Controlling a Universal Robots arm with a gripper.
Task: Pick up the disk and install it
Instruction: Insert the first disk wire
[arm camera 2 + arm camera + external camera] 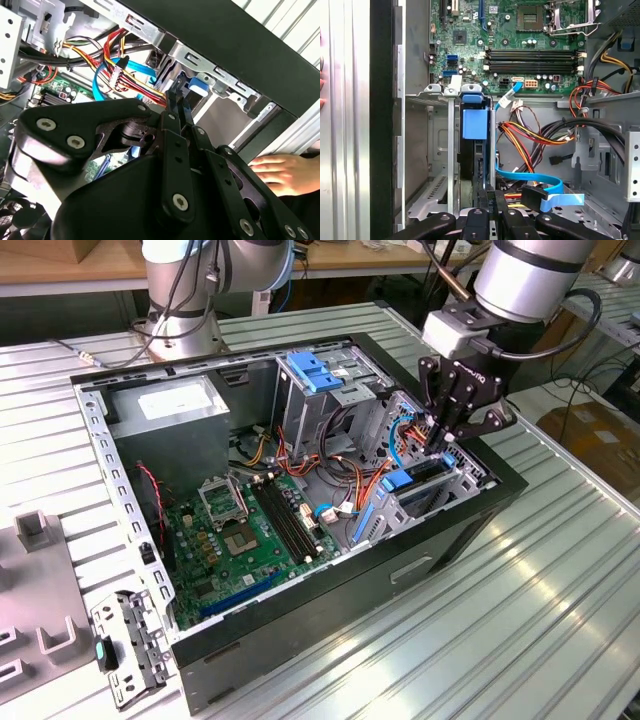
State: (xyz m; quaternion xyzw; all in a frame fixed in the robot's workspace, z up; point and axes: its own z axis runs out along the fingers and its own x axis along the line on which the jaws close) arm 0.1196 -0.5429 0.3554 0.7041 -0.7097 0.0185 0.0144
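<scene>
Exterior view, item one: my computer case (300,640) fills mid-frame, motherboard (250,530) exposed lower left. Item two: my gripper (445,440), right of centre, reaches into the drive bay (470,475). Item three: the disk (472,125), edge-on at centre of the first wrist view, mostly hidden in the bay. Fingers (175,107) pinch its edge. A hand (282,172) rests outside the case.

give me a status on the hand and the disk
Hand down in the drive bay, shut on disk's edge. Disk upright in the cage slot. Cables close alongside.
</scene>
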